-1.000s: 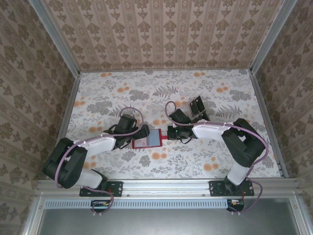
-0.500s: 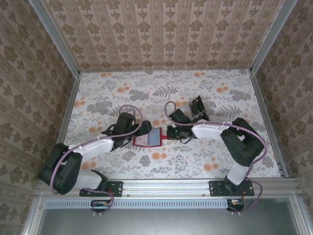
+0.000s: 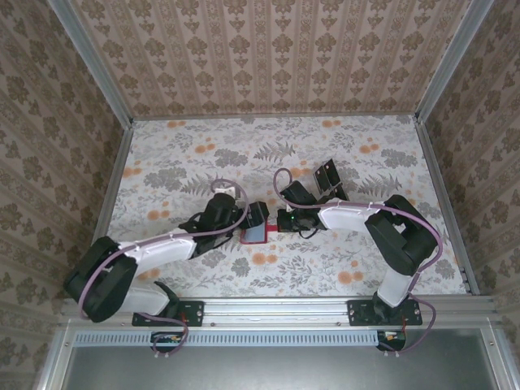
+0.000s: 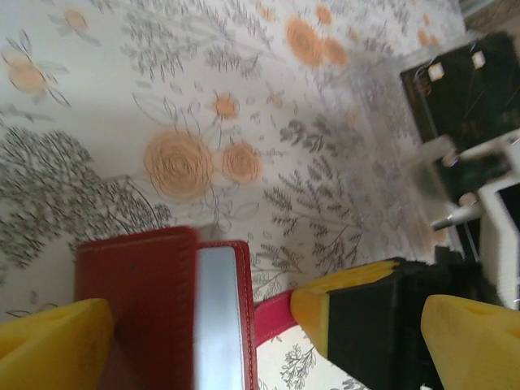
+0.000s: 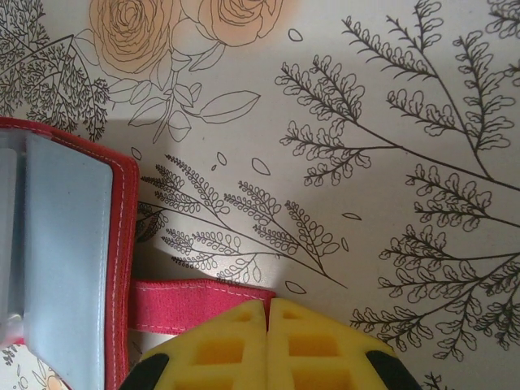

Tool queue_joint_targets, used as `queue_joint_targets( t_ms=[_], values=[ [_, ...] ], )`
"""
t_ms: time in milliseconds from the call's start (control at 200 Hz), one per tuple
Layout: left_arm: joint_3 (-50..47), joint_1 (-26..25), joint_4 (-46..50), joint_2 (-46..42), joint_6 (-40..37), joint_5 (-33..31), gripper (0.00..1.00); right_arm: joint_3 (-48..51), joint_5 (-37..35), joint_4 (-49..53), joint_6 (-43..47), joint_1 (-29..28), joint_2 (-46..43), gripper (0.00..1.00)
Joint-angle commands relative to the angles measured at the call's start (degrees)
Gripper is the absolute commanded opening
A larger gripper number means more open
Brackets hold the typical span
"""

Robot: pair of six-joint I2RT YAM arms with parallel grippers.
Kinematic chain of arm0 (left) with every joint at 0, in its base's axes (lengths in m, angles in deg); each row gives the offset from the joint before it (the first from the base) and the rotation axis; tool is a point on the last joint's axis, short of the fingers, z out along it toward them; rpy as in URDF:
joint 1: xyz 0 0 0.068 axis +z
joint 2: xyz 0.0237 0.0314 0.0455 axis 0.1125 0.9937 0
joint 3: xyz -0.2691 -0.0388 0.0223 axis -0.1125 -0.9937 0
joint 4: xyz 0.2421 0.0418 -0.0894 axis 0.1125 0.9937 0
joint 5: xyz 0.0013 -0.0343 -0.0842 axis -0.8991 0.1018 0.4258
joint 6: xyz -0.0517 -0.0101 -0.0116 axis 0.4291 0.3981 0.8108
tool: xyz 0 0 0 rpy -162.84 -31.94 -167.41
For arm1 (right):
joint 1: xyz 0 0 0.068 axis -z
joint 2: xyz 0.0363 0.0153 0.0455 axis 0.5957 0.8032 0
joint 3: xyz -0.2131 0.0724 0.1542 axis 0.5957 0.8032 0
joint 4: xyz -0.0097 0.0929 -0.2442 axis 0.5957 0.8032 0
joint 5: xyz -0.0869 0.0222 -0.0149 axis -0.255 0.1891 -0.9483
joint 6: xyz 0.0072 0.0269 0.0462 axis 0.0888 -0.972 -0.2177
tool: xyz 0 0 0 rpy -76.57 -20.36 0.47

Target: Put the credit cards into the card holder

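The right gripper (image 5: 268, 315) is closed tight, its two yellow waffle-textured tips pressed flat together on the end of a pinkish-red fabric strap (image 5: 195, 304). That strap runs straight out from the one wallet (image 5: 123, 244), a red stitched square with a smooth grey lining. The wallet lies mid-table, between the two grippers.

The left gripper (image 4: 260, 349) stands as wide as it goes and has hold of nothing. One yellow finger sits on either side of the wallet. From its wrist camera one red flap seems to stand up, with a silvery-grey strip beside it.

A stand of dark, pale-marked panels with a clear base is beyond the right arm, well apart from the wallet. The cards I can't make out.

The table (image 3: 162, 162) has a matt covering printed with grey ferns and orange roses.
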Motion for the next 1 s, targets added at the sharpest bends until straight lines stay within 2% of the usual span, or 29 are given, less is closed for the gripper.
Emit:
queue_joint_targets(
  t_ms=[0,290,520,630,880,995],
  values=[
    [1.3,-2.0,-3.9,3.1,2.5,-2.3,1.0,-0.1,0.6,-0.3,-1.0,0.6,-0.9,0.0],
    [1.0,-4.9,-6.2,8.6,5.3,-6.5,1.0,1.1,0.7,-0.4,-1.2,1.3,-2.8,0.01],
    [2.9,-4.2,-0.3,4.6,2.4,-8.2,1.0,1.4,0.8,-0.3,-1.1,1.5,-3.0,0.01],
    [4.2,-2.8,7.1,-0.3,-0.1,-9.3,1.0,1.6,0.9,-0.3,-1.1,1.5,-3.0,0.01],
    [7.7,-0.3,34.2,-11.2,-4.2,-16.0,1.0,2.1,1.1,-0.6,-1.2,1.5,-3.0,0.01],
    [5.9,-0.3,38.3,-14.2,-4.6,-15.6,1.0,2.4,1.1,-0.6,-1.0,1.5,-3.1,0.01]
  ],
)
